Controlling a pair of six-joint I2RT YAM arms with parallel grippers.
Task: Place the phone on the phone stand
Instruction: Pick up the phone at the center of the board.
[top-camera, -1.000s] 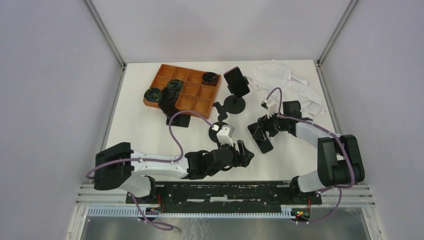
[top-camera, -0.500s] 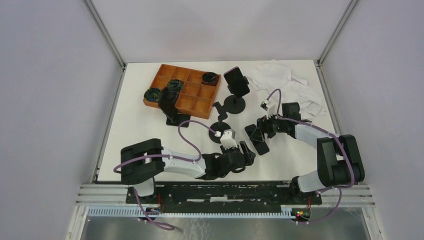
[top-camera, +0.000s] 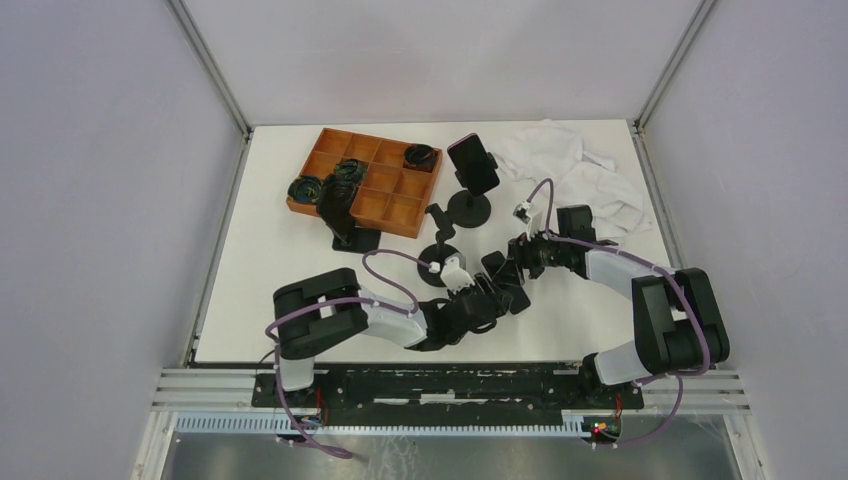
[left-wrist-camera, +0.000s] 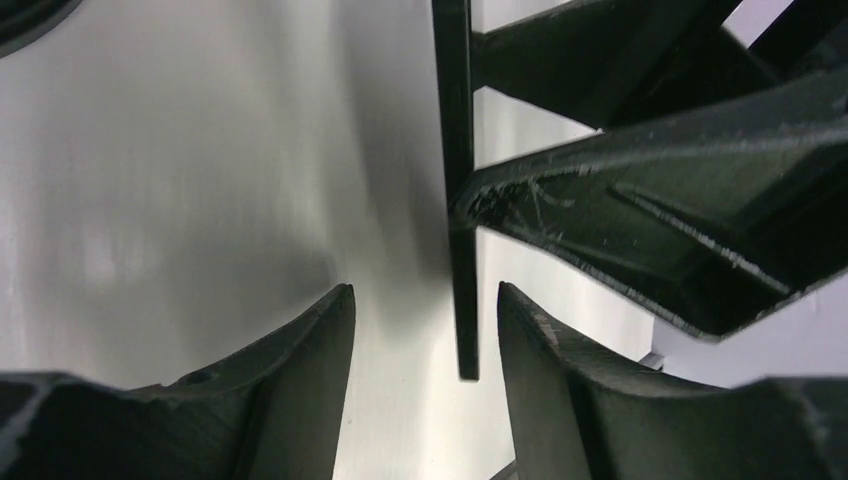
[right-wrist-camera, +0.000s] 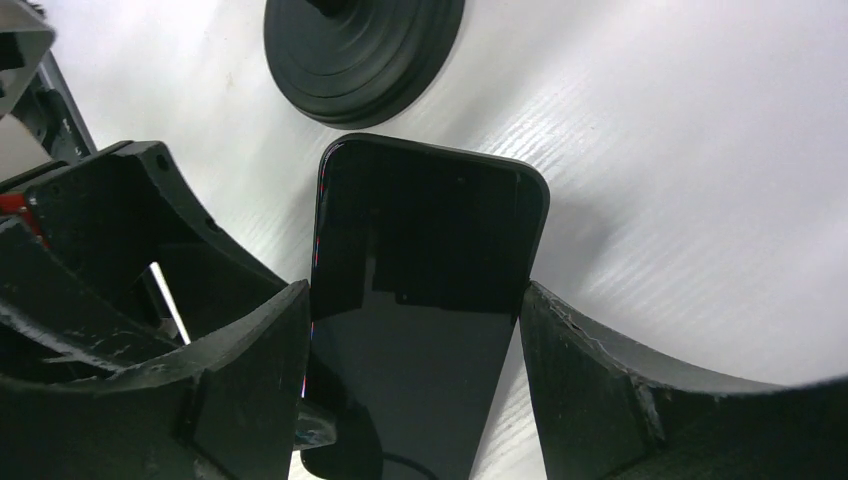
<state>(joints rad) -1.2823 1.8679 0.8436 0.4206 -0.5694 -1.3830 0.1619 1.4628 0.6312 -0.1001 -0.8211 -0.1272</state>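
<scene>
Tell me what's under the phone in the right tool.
White table shows around the phone, with a stand's round black base beyond its end. What lies directly beneath the phone is covered.

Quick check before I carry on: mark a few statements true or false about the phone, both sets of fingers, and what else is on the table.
1. The right fingers sit against both long sides of the phone. True.
2. The left fingers are clamped on that phone. False: a gap shows on each side of its edge.
3. A second phone is mounted on the far stand. True.
4. The white cloth lies inside the orange tray. False: it lies at the table's far right, apart from the tray.
</scene>
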